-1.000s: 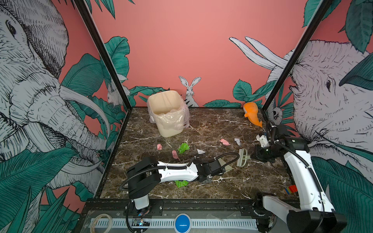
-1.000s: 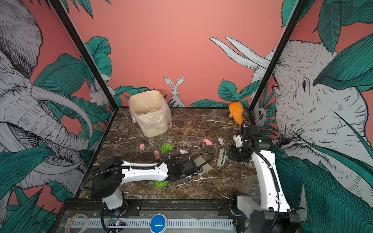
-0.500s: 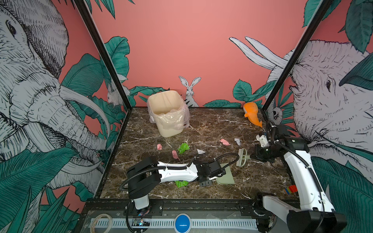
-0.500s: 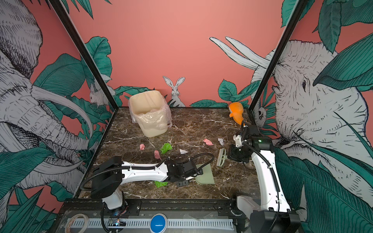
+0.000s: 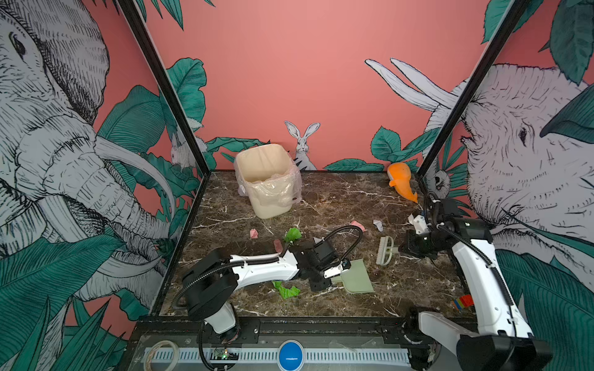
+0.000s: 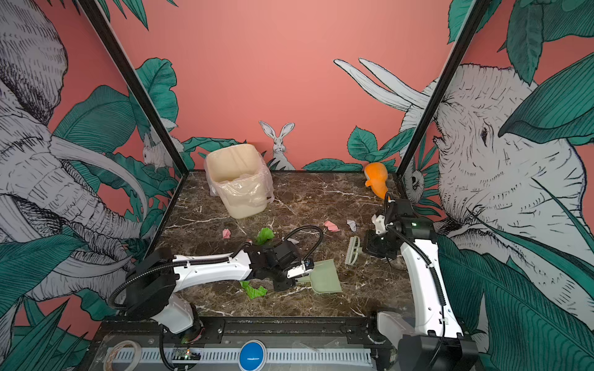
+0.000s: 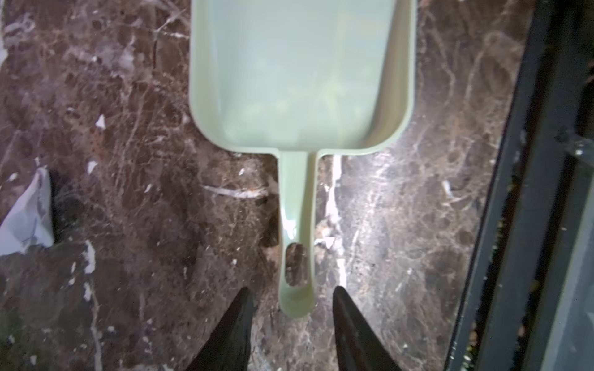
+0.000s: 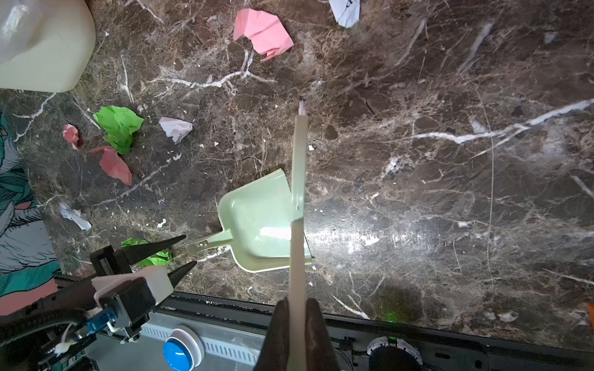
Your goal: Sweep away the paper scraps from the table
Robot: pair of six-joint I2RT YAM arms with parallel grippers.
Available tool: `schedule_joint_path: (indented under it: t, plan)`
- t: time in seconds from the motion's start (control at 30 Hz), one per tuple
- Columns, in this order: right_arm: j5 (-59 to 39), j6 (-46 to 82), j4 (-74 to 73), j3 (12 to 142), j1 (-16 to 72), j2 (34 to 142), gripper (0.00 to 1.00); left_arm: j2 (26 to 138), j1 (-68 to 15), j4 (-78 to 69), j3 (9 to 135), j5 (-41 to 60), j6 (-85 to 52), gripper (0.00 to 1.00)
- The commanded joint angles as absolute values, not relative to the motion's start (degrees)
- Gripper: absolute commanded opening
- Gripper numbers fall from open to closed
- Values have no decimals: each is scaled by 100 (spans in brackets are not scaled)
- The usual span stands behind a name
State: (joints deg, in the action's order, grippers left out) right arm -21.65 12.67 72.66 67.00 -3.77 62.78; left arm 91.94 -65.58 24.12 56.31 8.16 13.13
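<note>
Paper scraps lie on the dark marble table (image 5: 401,289): green (image 5: 292,234), pink (image 5: 254,233), pink (image 5: 358,225), white (image 5: 378,225) and green (image 5: 286,290). In the right wrist view there are pink (image 8: 263,32), green (image 8: 119,125) and white (image 8: 176,127) scraps. The pale green dustpan (image 5: 356,276) (image 7: 299,80) lies flat and empty. My left gripper (image 5: 332,276) (image 7: 291,290) is open. The dustpan's handle end lies between its tips with a gap on each side. My right gripper (image 5: 403,249) (image 8: 296,302) is shut on the pale green brush (image 5: 385,250) (image 8: 298,176), to the dustpan's right.
A cream bin (image 5: 266,183) lined with a clear bag stands at the back left. An orange carrot-shaped toy (image 5: 401,180) lies in the back right corner. The black frame (image 8: 353,316) runs along the front edge, close to the dustpan.
My left gripper has opened and let go of the dustpan handle. The dustpan went from tilted in the grip to lying flat on the table. The right arm holds still.
</note>
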Motion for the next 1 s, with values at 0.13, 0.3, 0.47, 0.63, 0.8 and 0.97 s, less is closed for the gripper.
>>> schedule_joint_path:
  t: [0.13, 0.3, 0.47, 0.63, 0.8, 0.97]
  plan:
    - [-2206, 1284, 7268, 6697, -398, 6228, 0, 9227, -6592, 2303, 5633, 1494, 1370, 44]
    - [-2206, 1322, 7213, 6673, -396, 6232, 0, 9568, -6592, 2214, 5723, 1078, 1347, 43]
    - [-2215, 1338, 7263, 6687, -396, 6206, 0, 9499, -6592, 1705, 5633, 618, 1329, 43]
    - [-2152, 1301, 7337, 6739, -398, 6218, 0, 9254, -6601, 1630, 5644, 586, 1360, 42]
    - [-2171, 1318, 7299, 6804, -396, 6281, 0, 8894, -6636, 1922, 5719, 650, 1613, 42]
    - [-2215, 1318, 7232, 6768, -396, 6318, 0, 9011, -6597, 2131, 5694, 486, 2196, 42]
